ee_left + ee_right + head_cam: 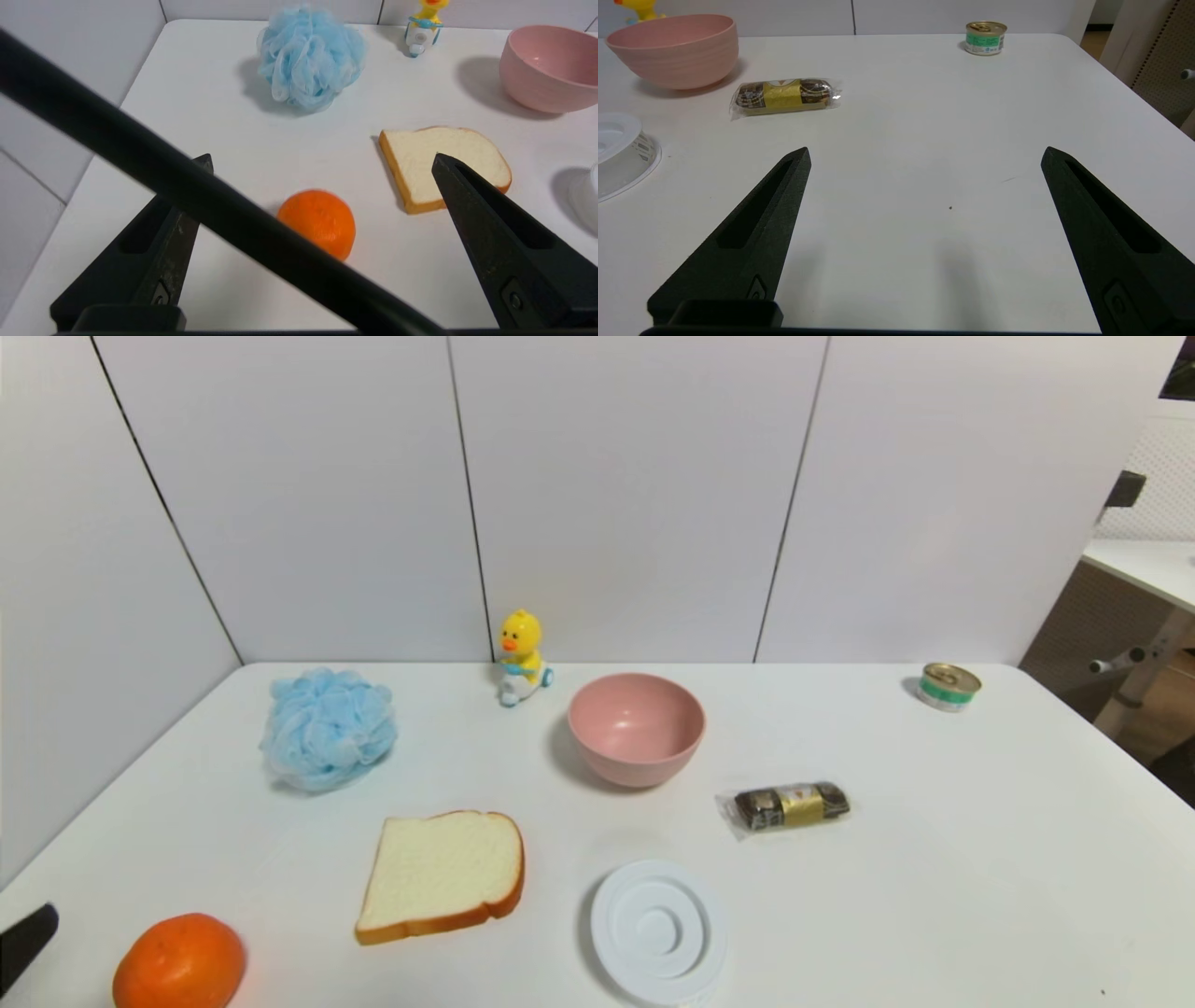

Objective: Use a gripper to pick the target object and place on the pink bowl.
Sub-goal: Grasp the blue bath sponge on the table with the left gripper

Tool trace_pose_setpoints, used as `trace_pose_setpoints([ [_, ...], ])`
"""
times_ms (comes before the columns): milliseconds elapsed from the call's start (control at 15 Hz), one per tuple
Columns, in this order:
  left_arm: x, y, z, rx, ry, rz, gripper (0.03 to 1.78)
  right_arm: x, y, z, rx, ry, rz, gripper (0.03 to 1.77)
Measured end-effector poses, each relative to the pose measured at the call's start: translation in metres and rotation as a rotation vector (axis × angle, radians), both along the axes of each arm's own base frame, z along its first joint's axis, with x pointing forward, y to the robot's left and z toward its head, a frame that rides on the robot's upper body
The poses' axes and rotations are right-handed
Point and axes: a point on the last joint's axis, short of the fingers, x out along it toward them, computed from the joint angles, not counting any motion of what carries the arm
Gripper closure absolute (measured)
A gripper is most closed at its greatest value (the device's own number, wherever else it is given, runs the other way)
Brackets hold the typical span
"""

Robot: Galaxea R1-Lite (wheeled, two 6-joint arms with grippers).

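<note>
Your left gripper is spread wide and empty near the orange, since the blue pouf sits untouched left of the pink bowl.

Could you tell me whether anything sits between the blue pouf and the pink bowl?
Nothing visible does: bare table lies between the blue pouf and pink bowl. The duck toy stands behind that line, the bread slice in front.

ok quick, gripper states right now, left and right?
Left gripper: open, holding nothing, above the table's near left corner by the orange.
Right gripper: open, holding nothing, parked over bare table.
</note>
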Motion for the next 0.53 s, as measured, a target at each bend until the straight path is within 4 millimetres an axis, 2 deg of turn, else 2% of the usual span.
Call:
trace_pose_setpoints([
  [133,0.033,-0.001,0.027,0.027,0.051,-0.012,0.12,0.0,0.0,0.0,0.0,0.0,0.0,0.09],
  [267,0.075,-0.004,0.048,0.068,0.115,-0.031,0.12,0.0,0.0,0.0,0.0,0.0,0.0,0.09],
  [400,0.119,-0.008,0.058,0.115,0.172,-0.056,0.12,0.0,0.0,0.0,0.0,0.0,0.0,0.09],
  [533,0.162,-0.012,0.056,0.14,0.22,-0.079,0.12,0.0,0.0,0.0,0.0,0.0,0.0,0.09],
])
